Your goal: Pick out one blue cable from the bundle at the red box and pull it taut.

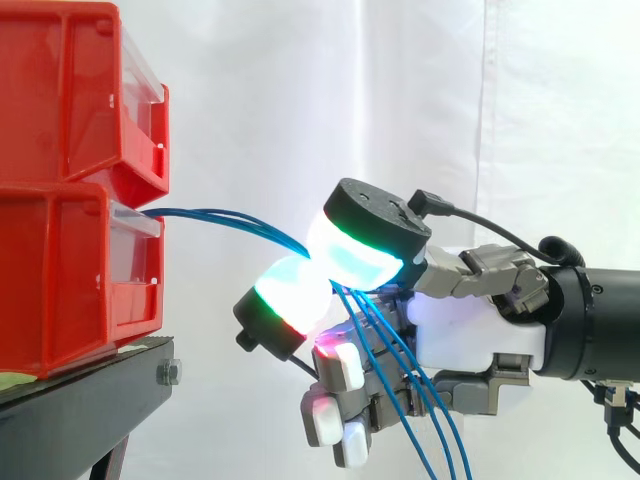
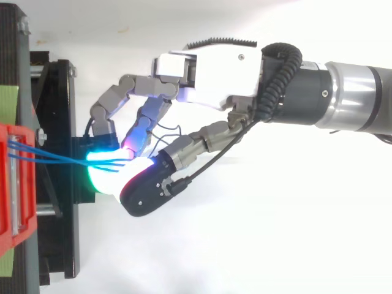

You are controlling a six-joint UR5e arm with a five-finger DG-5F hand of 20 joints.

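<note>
Side view: the hand [image 1: 470, 335] pinches the blue cables [image 1: 200, 212] between glowing pads [image 1: 350, 255] near the red box [image 1: 70, 270] they emerge from, likely so a pull draws them straight. Several strands seem caught, their tails hanging below.

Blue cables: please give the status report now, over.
Hand shut on several blue cables, pinched between glowing pads. Cables run from red box, slightly curved, not yet taut. Nothing in the way.
</note>
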